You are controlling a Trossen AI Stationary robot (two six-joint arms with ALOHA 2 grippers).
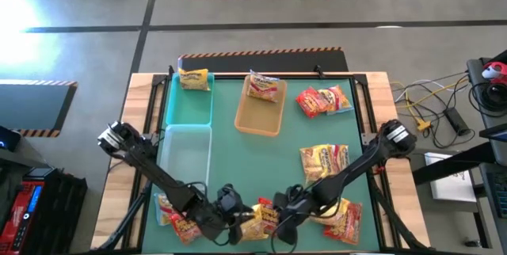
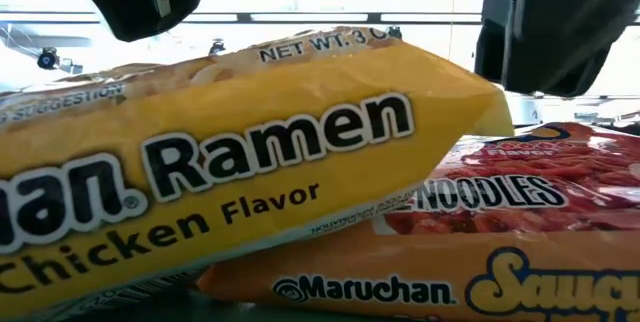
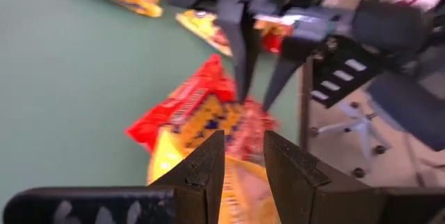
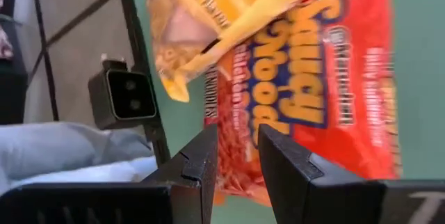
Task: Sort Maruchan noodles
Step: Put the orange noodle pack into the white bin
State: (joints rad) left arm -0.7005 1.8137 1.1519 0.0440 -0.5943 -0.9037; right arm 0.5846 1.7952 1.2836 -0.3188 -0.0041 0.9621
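Observation:
Two Maruchan noodles packets are stacked at the table's near middle. A yellow chicken packet [image 2: 250, 162] leans by one end on a red-orange Saucy Noodles packet [image 2: 480, 252] that lies flat on the mat. My left gripper [image 1: 238, 217] hovers above the yellow packet [image 3: 163, 168], its fingers a narrow gap apart. My right gripper [image 1: 279, 217] hovers over the red packet's end [image 4: 313, 78], also with a narrow gap. The low view shows both hands as dark shapes above the packets. More packets lie at the near left [image 1: 176, 219], near right [image 1: 344, 219], right [image 1: 325, 160] and far right [image 1: 323, 100].
A teal tray [image 1: 188, 104] holds a yellow packet [image 1: 194, 78]. A tan tray [image 1: 260, 116] holds another packet [image 1: 263, 87]. A clear tray [image 1: 186, 156] stands below the teal one. A small black camera [image 4: 125, 99] sits at the near table edge, close to the stack. The two grippers nearly meet.

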